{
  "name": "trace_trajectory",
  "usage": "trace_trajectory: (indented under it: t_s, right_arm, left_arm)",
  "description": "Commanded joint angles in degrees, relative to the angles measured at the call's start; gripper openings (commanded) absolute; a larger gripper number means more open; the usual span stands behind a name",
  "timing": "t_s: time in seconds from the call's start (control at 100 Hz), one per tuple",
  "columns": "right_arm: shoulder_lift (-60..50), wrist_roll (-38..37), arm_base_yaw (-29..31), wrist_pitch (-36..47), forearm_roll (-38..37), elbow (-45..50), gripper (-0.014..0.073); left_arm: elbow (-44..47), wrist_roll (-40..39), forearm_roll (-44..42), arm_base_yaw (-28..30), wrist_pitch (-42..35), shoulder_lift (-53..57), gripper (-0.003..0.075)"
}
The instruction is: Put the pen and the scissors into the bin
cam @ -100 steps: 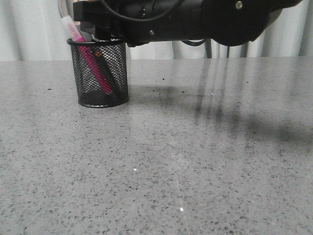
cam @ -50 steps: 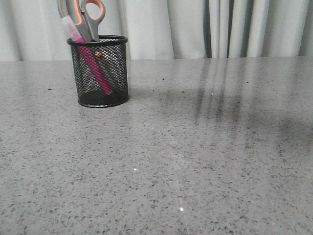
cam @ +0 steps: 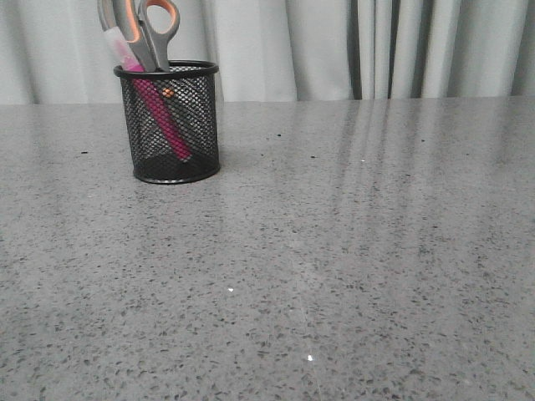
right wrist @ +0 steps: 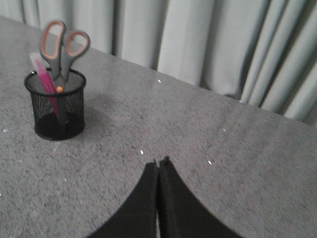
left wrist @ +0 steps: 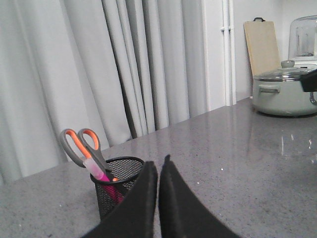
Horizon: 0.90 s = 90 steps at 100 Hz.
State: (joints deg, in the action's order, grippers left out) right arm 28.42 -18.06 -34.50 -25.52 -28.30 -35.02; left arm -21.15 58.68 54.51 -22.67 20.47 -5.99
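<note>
Judging both items home, we see the pen and scissors standing in the bin; left claw and right claw closed, empty, well apart: retreat gently.

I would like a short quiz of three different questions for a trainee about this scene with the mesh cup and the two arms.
1. True or false: the grey-and-orange scissors stand with handles up in the black wire-mesh cup.
2. What lies inside the cup beside the scissors? A) slim magenta-pink pen B) a ruler C) nothing
3. How do the fingers of the left gripper and the right gripper stand?

Key: 1 true. 2 A. 3 Both pairs are closed together and hold nothing.
</note>
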Motion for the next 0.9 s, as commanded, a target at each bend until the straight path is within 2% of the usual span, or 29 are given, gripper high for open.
trace_trajectory:
  t_s: [0.0, 0.14, 0.25, 0.33, 0.89]
  right_arm:
    - [-8.58, 0.47, 0.14, 2.99, -2.42, 3.07, -0.0069]
    - [-20.81, 0.47, 0.14, 3.08, -2.72, 9.09, -0.0069]
    - [-25.91, 0.47, 0.14, -3.11, -2.72, 11.22, -0.0069]
    - [-26.39, 0.47, 0.14, -5.61, -1.98, 11.31, -0.0069]
    - [-26.27, 0.47, 0.14, -5.32, -1.84, 11.31, -0.0069]
  left_arm:
    - [-0.29, -0.72, 3.42, -0.53, -3.12, -0.71, -0.0019]
    - [0.68, -0.72, 4.05, -0.53, -3.02, -0.71, -0.0019]
    - [0.68, -0.72, 5.38, -0.53, -1.51, -0.71, -0.0019]
    - [0.68, -0.72, 5.39, -0.53, -1.51, -0.71, -0.0019]
    - [0.68, -0.72, 5.39, -0.53, -1.51, -0.71, -0.0019]
